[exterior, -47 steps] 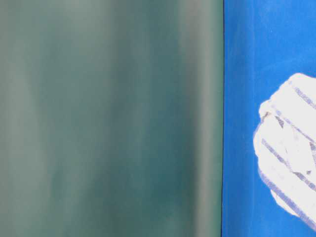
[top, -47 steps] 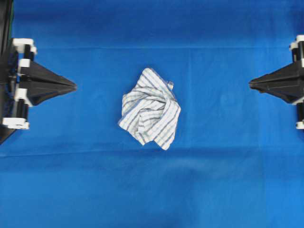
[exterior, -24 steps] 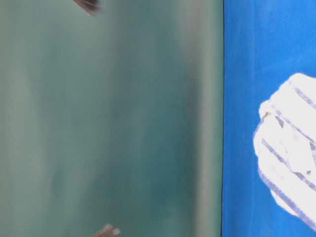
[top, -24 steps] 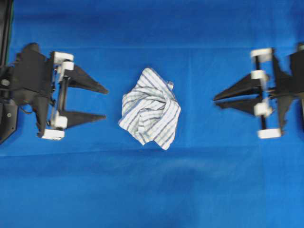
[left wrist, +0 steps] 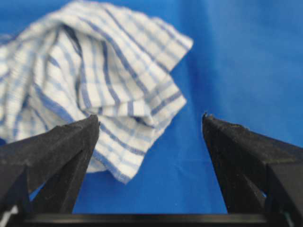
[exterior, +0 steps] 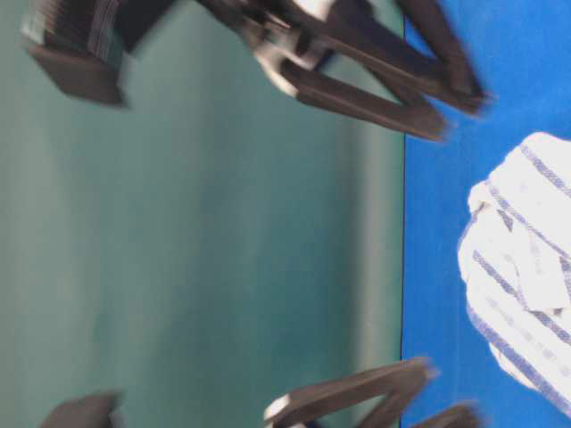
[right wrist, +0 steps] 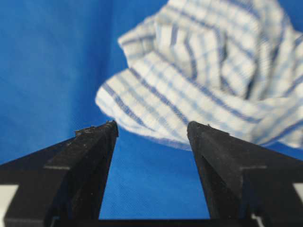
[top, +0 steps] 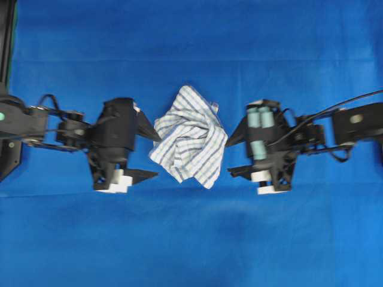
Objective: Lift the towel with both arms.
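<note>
A: Both sets of jaws gape, empty. The left gripper (top: 153, 156) and right gripper (top: 234, 154) flank the checked towel (top: 190, 136), crumpled between them.

B: Then each should bite a raised fold directly ahead, and rise evenly.

towel (top: 190, 136): one
left gripper (top: 154, 155): one
right gripper (top: 231, 155): one
arms: two
tablecloth (top: 191, 239): one

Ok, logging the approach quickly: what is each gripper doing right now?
Left gripper: open, holding nothing, close to the crumpled white, blue-striped towel.
Right gripper: open, holding nothing, close to the towel.
</note>
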{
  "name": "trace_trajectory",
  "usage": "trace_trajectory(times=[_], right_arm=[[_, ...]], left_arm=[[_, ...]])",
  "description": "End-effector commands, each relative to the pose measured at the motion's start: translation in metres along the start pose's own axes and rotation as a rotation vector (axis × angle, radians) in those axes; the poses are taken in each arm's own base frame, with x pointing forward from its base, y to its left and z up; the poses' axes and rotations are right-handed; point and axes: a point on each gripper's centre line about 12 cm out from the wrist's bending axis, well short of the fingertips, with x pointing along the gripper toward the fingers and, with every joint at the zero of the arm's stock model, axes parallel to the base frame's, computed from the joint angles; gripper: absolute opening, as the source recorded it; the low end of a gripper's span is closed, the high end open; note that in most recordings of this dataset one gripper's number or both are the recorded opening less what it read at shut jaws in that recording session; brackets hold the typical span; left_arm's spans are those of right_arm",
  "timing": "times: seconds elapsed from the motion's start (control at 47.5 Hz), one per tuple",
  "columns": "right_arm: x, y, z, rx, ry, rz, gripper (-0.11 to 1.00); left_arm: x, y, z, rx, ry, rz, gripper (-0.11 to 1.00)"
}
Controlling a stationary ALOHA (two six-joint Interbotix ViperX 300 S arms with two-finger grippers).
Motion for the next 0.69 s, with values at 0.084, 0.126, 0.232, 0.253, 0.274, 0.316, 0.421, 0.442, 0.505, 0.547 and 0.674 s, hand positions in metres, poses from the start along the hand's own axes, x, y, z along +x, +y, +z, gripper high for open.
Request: trace_trajectory(times=[0.084, 0.126, 0.232, 0.253, 0.274, 0.316, 0.421, 0.442, 0.505, 0.547, 0.674], right_arm=[[0.023, 0.006, 0.005, 0.005, -0.004, 0.011, 0.64], [0.029, 0.008, 0.002, 0.003, 0.003, 0.015, 0.64], [0.044, 0.01, -0.005, 0.001, 0.025, 0.018, 0.64], [0.046, 0.01, -0.005, 0.003, 0.028, 0.017, 0.64], [0.048, 0.01, -0.007, 0.003, 0.031, 0.018, 0.64], [0.053, 0.01, -0.009, 0.003, 0.04, 0.018, 0.64], [0.063, 0.01, -0.013, 0.003, 0.056, 0.017, 0.64], [0.065, 0.01, -0.014, 0.003, 0.06, 0.017, 0.64], [0.068, 0.01, -0.015, 0.003, 0.065, 0.017, 0.64], [0.07, 0.01, -0.014, 0.004, 0.063, 0.016, 0.64], [0.07, 0.008, -0.011, 0.007, 0.057, 0.013, 0.63]], left_arm=[[0.031, -0.001, -0.007, 0.001, 0.055, -0.002, 0.91], [0.036, -0.002, -0.011, 0.002, 0.071, -0.002, 0.91], [0.051, -0.002, -0.022, 0.004, 0.101, -0.002, 0.91], [0.053, -0.002, -0.024, 0.004, 0.104, -0.002, 0.91], [0.055, -0.002, -0.026, 0.004, 0.109, -0.001, 0.91], [0.059, -0.002, -0.029, 0.004, 0.112, -0.001, 0.91], [0.065, -0.002, -0.034, 0.011, 0.115, -0.001, 0.91], [0.066, -0.002, -0.035, 0.013, 0.115, -0.001, 0.91], [0.068, 0.0, -0.038, 0.011, 0.121, 0.002, 0.91], [0.069, 0.001, -0.04, 0.009, 0.129, 0.004, 0.9], [0.071, 0.006, -0.042, 0.0, 0.141, 0.015, 0.86]])
